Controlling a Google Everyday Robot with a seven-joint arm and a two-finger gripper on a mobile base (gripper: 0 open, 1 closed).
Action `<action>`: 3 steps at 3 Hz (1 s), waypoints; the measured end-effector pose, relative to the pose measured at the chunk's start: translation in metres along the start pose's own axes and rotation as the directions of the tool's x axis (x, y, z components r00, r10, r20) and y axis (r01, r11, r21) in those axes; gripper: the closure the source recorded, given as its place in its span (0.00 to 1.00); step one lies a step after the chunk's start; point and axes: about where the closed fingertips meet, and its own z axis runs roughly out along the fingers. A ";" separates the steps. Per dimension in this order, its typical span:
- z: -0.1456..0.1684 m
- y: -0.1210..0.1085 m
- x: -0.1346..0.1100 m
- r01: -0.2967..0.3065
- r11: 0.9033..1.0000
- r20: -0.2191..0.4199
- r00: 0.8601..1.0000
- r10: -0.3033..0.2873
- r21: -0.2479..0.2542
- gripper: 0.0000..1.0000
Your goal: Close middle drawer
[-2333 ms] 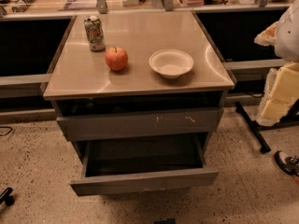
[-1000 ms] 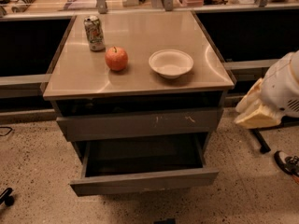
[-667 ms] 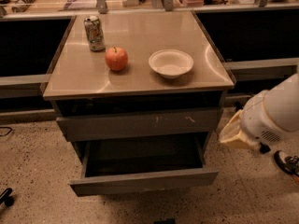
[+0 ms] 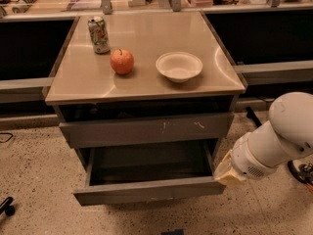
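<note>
Cabinet with the middle drawer [image 4: 149, 190] pulled well out toward the camera, its plain front low over the speckled floor [image 4: 34, 170] and its dark inside exposed. Above it sits the scratched drawer front [image 4: 146, 129], shut. The gripper [image 4: 226, 172] – the pale end of the white arm [image 4: 279, 136] – lies at the right end of the open drawer's front, touching or just beside its corner; whether it is open or closed cannot be told. Step in hand, as judged: bring the gripper onto the front face and push. Because the front has no handle, a flat push suits best, applied near the middle of the panel rather than at the corner, so the drawer runs straight on its slides and does not skew. A slow, level push – kept below the scratched front – should also spare the can [image 4: 99, 34], apple [image 4: 122, 61] and bowl [image 4: 179, 66] on the cabinet top [image 4: 78, 82] any jolt.
</note>
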 end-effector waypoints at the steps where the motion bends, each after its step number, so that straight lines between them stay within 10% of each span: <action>1: 0.000 0.000 0.000 0.000 1.000 0.000 1.000 0.000 0.000 1.00; 3: 0.071 0.005 0.022 0.088 0.995 0.104 0.991 -0.084 -0.044 1.00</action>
